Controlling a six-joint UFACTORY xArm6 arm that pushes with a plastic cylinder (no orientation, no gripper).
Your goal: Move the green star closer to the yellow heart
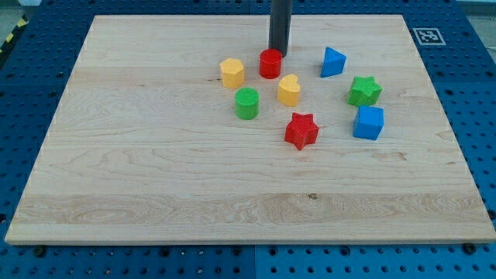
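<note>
The green star (364, 91) lies on the wooden board at the view's right. The yellow heart (289, 90) lies near the middle, to the star's left, with a gap between them. My tip (279, 53) rests at the view's top centre, just above and right of the red cylinder (270, 63). The tip is above the yellow heart and well to the left of the green star, touching neither.
A yellow hexagon (232, 73) and a green cylinder (246, 103) lie left of the heart. A red star (301, 130) lies below it. A blue triangle (333, 62) sits above the green star and a blue cube (369, 122) below it.
</note>
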